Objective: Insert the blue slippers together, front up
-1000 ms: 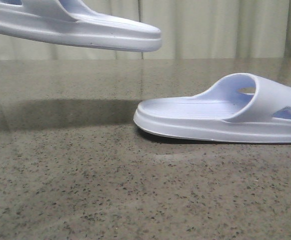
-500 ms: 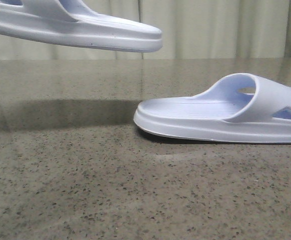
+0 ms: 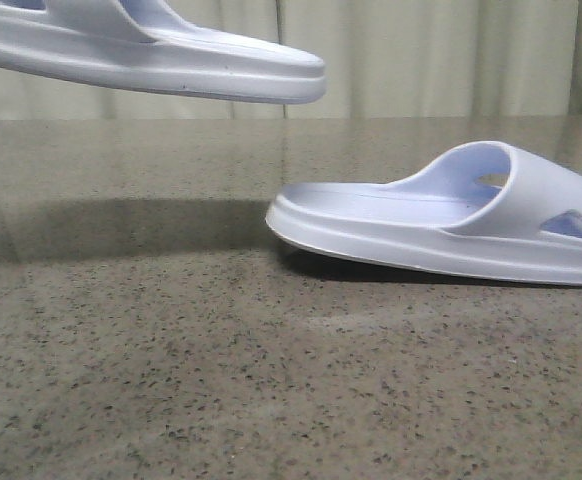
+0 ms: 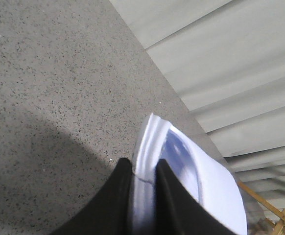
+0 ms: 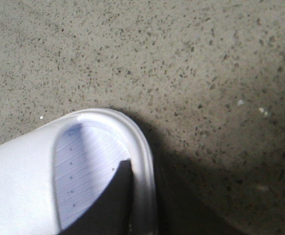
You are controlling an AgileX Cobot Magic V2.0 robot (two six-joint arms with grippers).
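One pale blue slipper hangs in the air at the upper left of the front view, sole down. My left gripper is shut on the edge of this slipper, with a black finger on each side of the sole. The other blue slipper sits at the right, its open end tipped up off the table with a shadow under it. My right gripper is shut on the rim of that slipper. One finger lies on the ribbed footbed; the other is lost in shadow outside the rim. Neither gripper shows in the front view.
The speckled stone table stretches across the front view. Pale curtains hang behind its far edge. A bit of wooden frame shows beyond the table in the left wrist view.
The right slipper's open end has lifted off the table and the slipper now tilts. The held left slipper has hardly moved.
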